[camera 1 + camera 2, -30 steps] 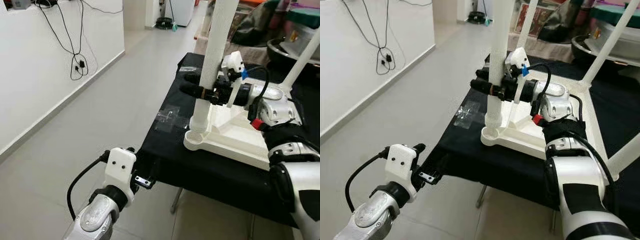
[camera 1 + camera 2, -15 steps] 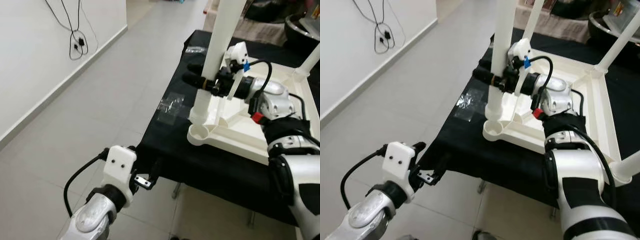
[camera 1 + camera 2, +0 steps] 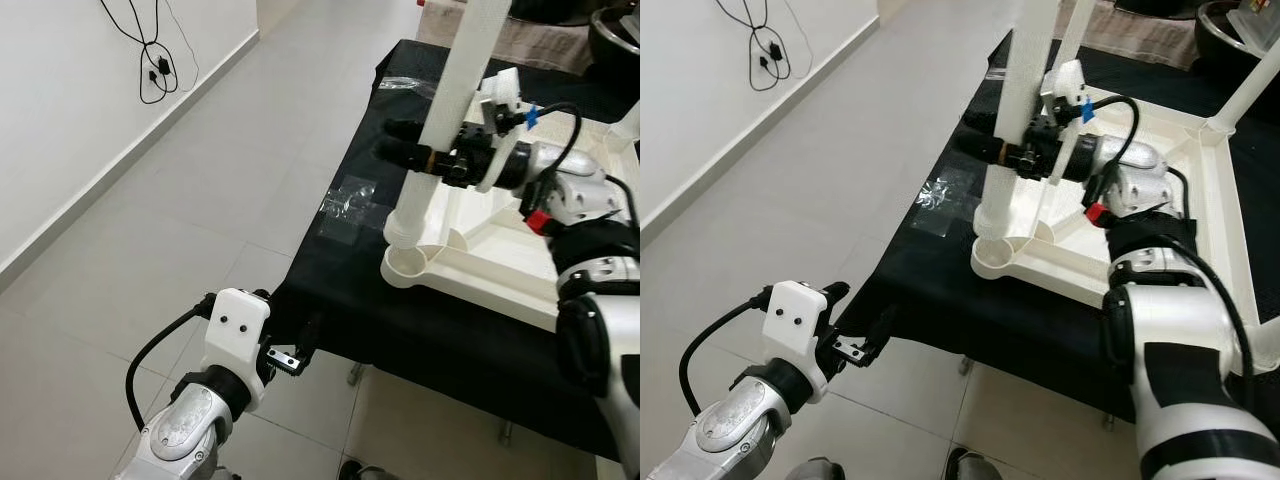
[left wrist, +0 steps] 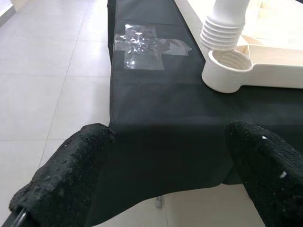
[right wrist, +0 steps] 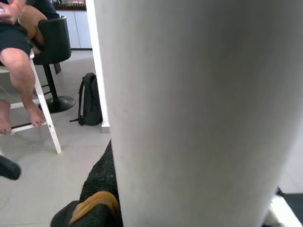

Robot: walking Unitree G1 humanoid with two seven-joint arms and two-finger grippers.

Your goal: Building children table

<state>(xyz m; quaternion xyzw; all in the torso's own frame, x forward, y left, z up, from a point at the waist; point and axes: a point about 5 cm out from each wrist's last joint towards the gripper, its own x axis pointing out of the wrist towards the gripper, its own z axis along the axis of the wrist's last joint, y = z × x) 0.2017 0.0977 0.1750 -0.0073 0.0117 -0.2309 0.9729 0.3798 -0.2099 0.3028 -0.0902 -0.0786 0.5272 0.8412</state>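
Note:
An upturned white table top (image 3: 500, 255) lies on a table draped in black cloth (image 3: 330, 290). My right gripper (image 3: 408, 152) is shut on a white table leg (image 3: 452, 95), which leans with its top to the right. The leg's ribbed lower end (image 4: 225, 33) hangs just beside and above the open corner socket (image 4: 228, 64), apart from it. My left gripper (image 4: 168, 137) is open and holds nothing, low at the near edge of the cloth, in front of that socket. One black finger (image 5: 97, 189) presses against the leg (image 5: 199, 118).
Other white legs (image 3: 1258, 85) stand upright at the table top's far corners. A clear tape patch (image 3: 345, 200) is stuck to the cloth. Bare tiled floor (image 3: 180, 230) runs left to a wall with hanging cables (image 3: 150, 60). A seated person (image 5: 14, 56) and a backpack (image 5: 90, 99) are beyond.
The head camera has tipped down and nearer. The right gripper still holds the leg, which now leans more to the right. The left arm has stayed low.

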